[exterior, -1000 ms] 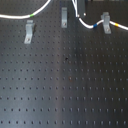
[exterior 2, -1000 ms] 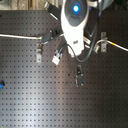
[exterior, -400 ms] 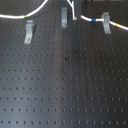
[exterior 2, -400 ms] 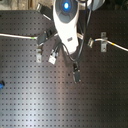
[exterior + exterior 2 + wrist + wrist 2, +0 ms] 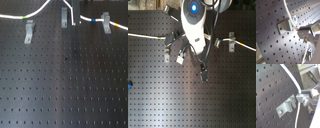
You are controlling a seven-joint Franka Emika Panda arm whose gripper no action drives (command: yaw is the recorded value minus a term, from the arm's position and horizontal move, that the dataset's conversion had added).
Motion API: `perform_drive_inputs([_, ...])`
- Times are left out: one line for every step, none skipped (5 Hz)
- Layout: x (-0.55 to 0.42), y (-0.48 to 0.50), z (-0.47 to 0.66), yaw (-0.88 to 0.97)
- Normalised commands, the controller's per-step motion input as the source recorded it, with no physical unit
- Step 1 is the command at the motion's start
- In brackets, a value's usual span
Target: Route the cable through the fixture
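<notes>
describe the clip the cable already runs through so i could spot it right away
On the black pegboard, three grey clips stand in a row along the first exterior view's top. The one meant is the right clip, at that view's right end. Only it has the white cable crossing it, blue band one side, yellow the other.

no legible txt, labels, nos. or signs

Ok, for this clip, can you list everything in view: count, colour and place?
cable: one, white with green, blue and yellow bands, running along the far edge in the first exterior view.
fixture clips: three, grey metal, in a row along the cable.
pegboard: one, black, perforated, under everything.
small blue object: one, at the second exterior view's left edge; too small to identify.
arm: one, white with a blue light.
gripper: one, pinching the cable beside the middle clip.
</notes>
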Motion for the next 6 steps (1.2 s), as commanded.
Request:
perform_drive_inputs([-0.183, 0.105, 0.3, 0.0])
perform_drive_inputs([-0.172, 0.24, 0.33, 0.07])
perform_drive_inputs([-0.148, 0.23, 0.33, 0.05])
perform_drive_inputs([-0.025, 0.008, 0.09, 0.0])
perform_drive_inputs([-0.054, -0.009, 0.25, 0.0])
perform_drive_inputs([-0.122, 0.076, 0.45, 0.0])
